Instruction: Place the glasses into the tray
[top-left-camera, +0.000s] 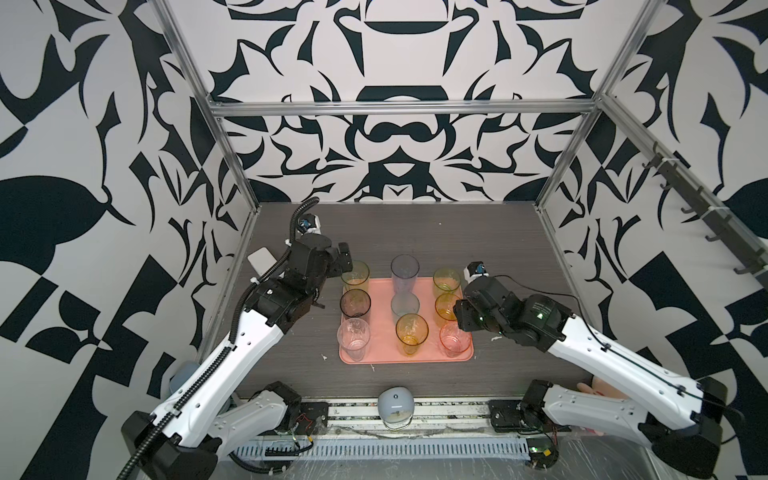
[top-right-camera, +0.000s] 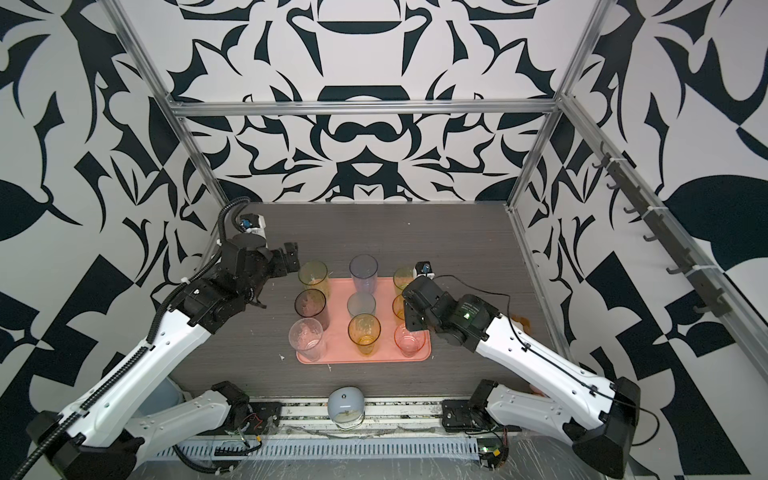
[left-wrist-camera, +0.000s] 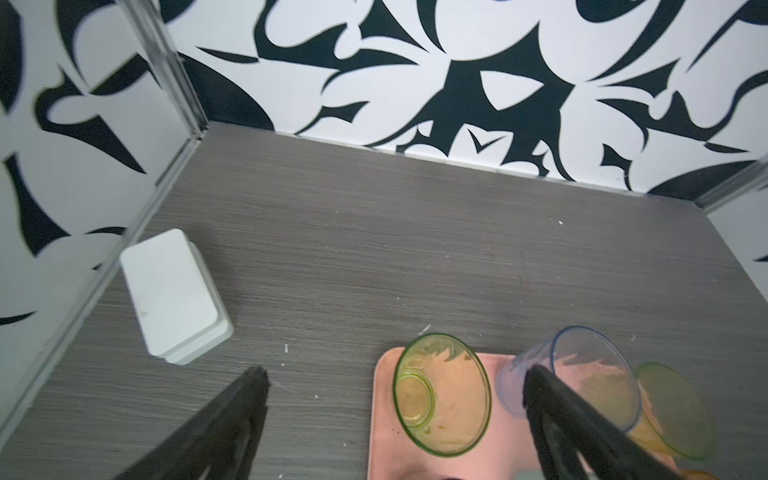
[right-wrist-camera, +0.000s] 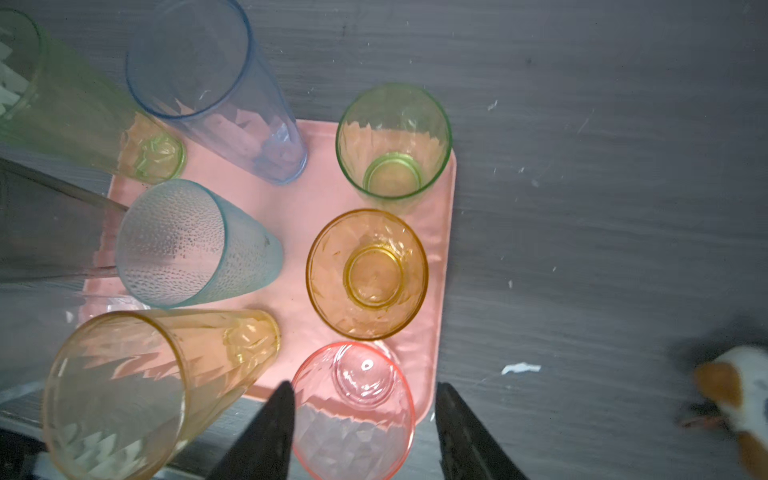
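Note:
The salmon-pink tray (top-left-camera: 399, 360) (top-right-camera: 345, 360) lies mid-table with several glasses standing on it in three rows. A short pink glass (top-left-camera: 453, 340) (right-wrist-camera: 353, 411) stands upright in its front right corner. My right gripper (right-wrist-camera: 365, 386) is open above it, its fingers either side of the rim, and one of them stands clear of the glass. My left gripper (left-wrist-camera: 397, 370) (top-left-camera: 332, 276) hangs wide open and empty at the tray's back left corner, beside a tall yellow-green glass (left-wrist-camera: 442, 395) (top-left-camera: 355, 274). A tall blue glass (left-wrist-camera: 590, 374) (top-left-camera: 404, 270) stands at the back middle.
A white lidded box (left-wrist-camera: 174, 299) (top-left-camera: 262, 259) sits by the left wall. A pale dome-shaped gadget (top-left-camera: 395, 407) rests at the front edge. A small orange and white object (right-wrist-camera: 735, 386) lies right of the tray. Metal frame posts and patterned walls close in the table.

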